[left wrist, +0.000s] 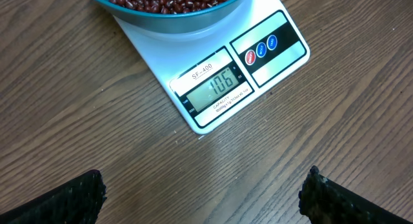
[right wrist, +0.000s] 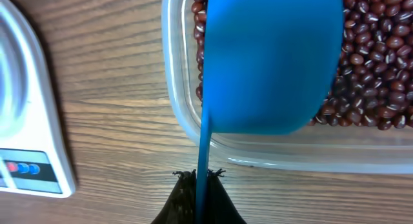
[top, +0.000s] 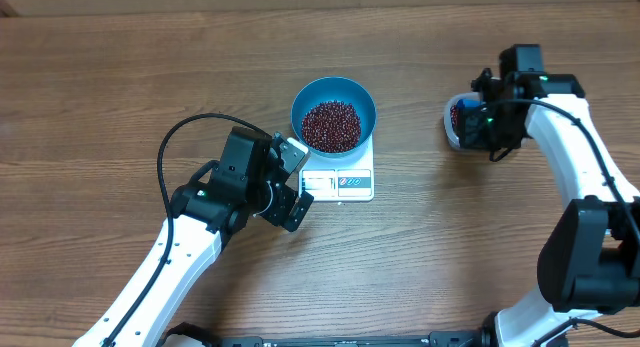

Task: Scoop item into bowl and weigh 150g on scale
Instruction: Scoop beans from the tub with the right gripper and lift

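Note:
A glossy blue bowl (top: 298,99) holding dark red-brown beans (top: 331,125) stands on the white scale (top: 340,183). In the left wrist view the scale (left wrist: 264,82) shows 106 on its display, and the bowl (left wrist: 174,20) sits at its far end. My left gripper (top: 299,181) hovers just left of the scale's front edge, open and empty, with bare wood between its fingers (left wrist: 71,201). My right gripper (right wrist: 201,176) is shut on the thin handle of a blue scoop (right wrist: 271,62). The scoop hangs over a clear tub (right wrist: 187,124) of beans (right wrist: 377,62).
The clear tub (top: 453,122) stands at the far right of the table, partly under my right arm. A black cable (top: 175,137) loops off my left arm. Bare wood lies between the scale and the tub.

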`<state>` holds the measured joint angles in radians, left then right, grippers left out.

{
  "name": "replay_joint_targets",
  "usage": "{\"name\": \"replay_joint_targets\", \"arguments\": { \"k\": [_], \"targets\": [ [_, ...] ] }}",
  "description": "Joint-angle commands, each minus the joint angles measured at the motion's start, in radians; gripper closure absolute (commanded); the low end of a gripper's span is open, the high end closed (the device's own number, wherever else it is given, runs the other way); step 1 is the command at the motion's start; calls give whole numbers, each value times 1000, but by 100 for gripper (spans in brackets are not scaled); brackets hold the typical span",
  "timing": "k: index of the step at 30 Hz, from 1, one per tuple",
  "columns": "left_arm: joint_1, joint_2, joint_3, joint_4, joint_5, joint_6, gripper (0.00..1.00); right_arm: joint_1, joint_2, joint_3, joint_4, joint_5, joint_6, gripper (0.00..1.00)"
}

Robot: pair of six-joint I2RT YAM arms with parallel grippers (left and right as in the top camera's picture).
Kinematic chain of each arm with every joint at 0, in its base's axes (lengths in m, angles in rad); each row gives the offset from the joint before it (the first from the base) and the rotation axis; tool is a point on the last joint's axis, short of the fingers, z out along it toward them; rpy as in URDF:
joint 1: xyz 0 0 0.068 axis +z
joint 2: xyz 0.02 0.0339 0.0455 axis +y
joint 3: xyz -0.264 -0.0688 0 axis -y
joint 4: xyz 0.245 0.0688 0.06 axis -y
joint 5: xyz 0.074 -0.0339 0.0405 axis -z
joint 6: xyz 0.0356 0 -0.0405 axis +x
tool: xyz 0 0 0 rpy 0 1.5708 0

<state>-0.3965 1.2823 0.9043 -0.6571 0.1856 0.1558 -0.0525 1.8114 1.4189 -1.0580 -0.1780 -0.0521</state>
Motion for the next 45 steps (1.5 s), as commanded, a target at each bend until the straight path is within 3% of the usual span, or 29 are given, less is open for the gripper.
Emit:
{"name": "replay_joint_targets", "arguments": {
  "k": [1, 12, 19, 29, 36, 45],
  "targets": [
    [3, -1, 24, 3, -6, -14, 0, -60, 13, -4, 12, -172, -8, 96],
    [3, -1, 24, 3, -6, -14, 0, -267, 13, -4, 23, -454, -9, 96],
    [3, -1, 24, 3, -6, -14, 0, -356, 13, -4, -10, -507, -9, 96],
    [3, -1, 24, 3, -6, -14, 0, -418, 13, -4, -11, -661, -10, 96],
    [3, -1, 24, 3, -6, -14, 0, -482, 13, -4, -70, -821, -110, 96],
    [3, -1, 24, 3, -6, -14, 0, -462, 2, -4, -119, -849, -185, 96]
  ]
}}
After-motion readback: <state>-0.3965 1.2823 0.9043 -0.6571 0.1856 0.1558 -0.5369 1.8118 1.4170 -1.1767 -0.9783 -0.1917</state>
